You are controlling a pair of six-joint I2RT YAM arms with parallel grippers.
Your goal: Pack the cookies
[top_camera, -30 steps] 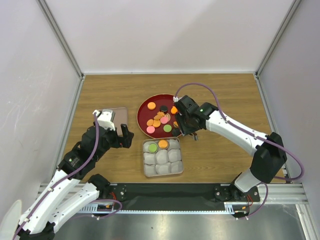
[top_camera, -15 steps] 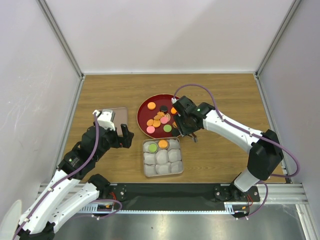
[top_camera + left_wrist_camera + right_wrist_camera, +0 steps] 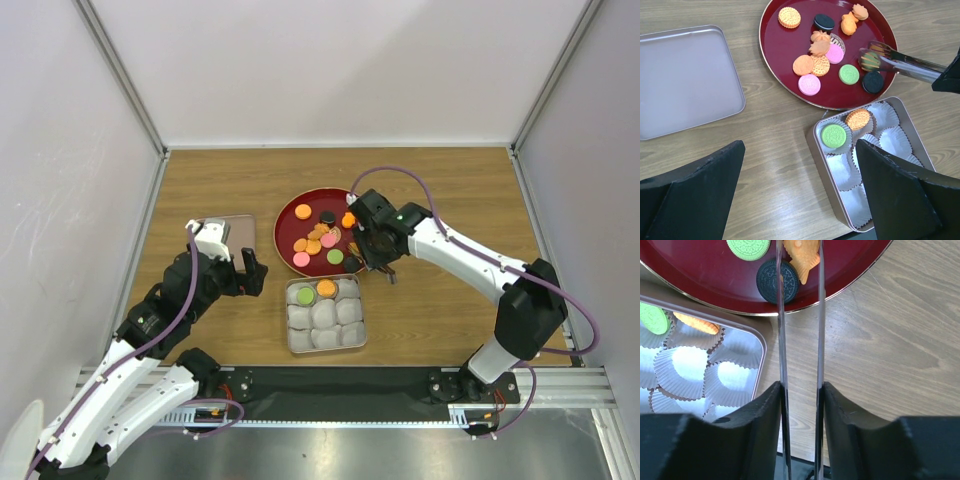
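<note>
- Cookies (image 3: 809, 84): most lie loose on the red tray (image 3: 785, 55); 2 are already packed in the square tin (image 3: 765, 352), just nearside of the tray.
- Right gripper (image 3: 800, 395): jaws clamped on metal tongs (image 3: 905, 65), tips bracketing 1 orange cookie (image 3: 800, 260) at the tray's near-right rim, probably the next pick.
- Left gripper (image 3: 800, 150): jaws wide apart, empty, nearside-left of the tray, leaving the tongs room.

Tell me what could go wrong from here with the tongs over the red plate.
1. The tongs in the right pincer straddle an orange cookie, but one blade also crosses the black cookie, which may get dragged or pinched along.
2. The orange cookie is irregular in shape, so the thin blades could let it slip before it reaches the tin.
</note>
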